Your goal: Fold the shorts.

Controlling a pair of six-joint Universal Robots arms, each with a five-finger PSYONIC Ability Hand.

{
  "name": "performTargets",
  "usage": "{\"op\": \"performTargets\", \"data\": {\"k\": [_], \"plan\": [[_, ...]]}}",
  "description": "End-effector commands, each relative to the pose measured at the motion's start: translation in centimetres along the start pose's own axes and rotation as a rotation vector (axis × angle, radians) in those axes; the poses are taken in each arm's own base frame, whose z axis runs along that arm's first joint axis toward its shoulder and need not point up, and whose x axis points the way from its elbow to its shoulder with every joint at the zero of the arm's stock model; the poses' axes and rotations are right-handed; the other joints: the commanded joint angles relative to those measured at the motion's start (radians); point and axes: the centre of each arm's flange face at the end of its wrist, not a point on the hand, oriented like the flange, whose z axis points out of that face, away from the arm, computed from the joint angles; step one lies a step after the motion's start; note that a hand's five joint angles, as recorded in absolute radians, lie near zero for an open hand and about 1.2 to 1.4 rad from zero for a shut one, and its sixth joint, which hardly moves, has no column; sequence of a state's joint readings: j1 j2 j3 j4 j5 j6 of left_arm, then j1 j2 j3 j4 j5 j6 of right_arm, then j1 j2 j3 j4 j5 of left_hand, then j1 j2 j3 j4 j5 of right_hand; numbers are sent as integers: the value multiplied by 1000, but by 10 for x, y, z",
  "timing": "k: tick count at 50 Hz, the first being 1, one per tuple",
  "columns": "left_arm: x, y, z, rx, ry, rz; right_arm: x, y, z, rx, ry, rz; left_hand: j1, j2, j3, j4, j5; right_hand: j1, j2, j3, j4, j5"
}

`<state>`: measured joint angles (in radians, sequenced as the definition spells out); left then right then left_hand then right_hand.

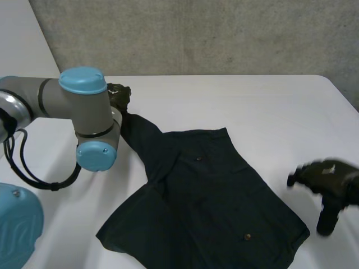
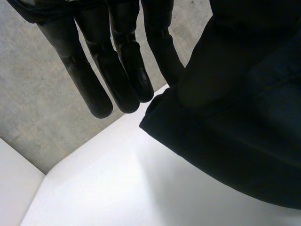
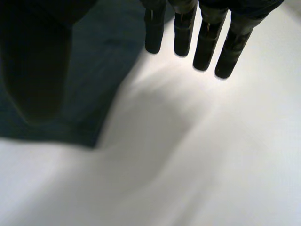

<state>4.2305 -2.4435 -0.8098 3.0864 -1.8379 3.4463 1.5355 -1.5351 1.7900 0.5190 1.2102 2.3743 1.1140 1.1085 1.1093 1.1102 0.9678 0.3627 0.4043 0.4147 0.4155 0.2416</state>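
Note:
Dark shorts (image 1: pixel 207 202) lie spread over the middle of the white table (image 1: pixel 252 101). One corner is pulled up and to the left, where my left hand (image 1: pixel 118 95) holds it off the surface. In the left wrist view the fingers (image 2: pixel 117 61) hang straight, and the cloth (image 2: pixel 225 141) is bunched at the thumb side beside them. My right hand (image 1: pixel 328 182) hovers over bare table to the right of the shorts, apart from them. In its own wrist view its fingers (image 3: pixel 202 42) are straight and hold nothing, with the shorts' edge (image 3: pixel 108 56) beside the thumb.
The table's far edge meets a grey concrete wall (image 1: pixel 196 33). My left arm (image 1: pixel 84 106) reaches across the left side of the table. Bare tabletop (image 3: pixel 197 150) lies under and around the right hand.

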Motion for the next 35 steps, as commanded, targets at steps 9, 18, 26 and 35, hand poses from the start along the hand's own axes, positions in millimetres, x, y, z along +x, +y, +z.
{"op": "performTargets", "data": {"k": [9, 18, 26, 35], "plan": [[-20, -73, -63, 155, 166, -121, 15, -86, 73, 368, 40, 122, 236, 241, 240, 240, 207, -188, -230, -240, -241, -242], [-25, -115, -119, 279, 307, -177, -18, -102, 140, 390, -96, 166, 230, 235, 235, 234, 201, -188, -230, -240, -241, -242], [-26, -123, -157, 329, 435, -167, -51, -114, 184, 471, -185, 162, 230, 235, 235, 234, 201, -188, -230, -240, -241, -242], [-35, -124, -179, 383, 499, -151, -68, -120, 221, 563, -296, 137, 239, 244, 243, 242, 210, 967, 926, 915, 914, 914]]}}
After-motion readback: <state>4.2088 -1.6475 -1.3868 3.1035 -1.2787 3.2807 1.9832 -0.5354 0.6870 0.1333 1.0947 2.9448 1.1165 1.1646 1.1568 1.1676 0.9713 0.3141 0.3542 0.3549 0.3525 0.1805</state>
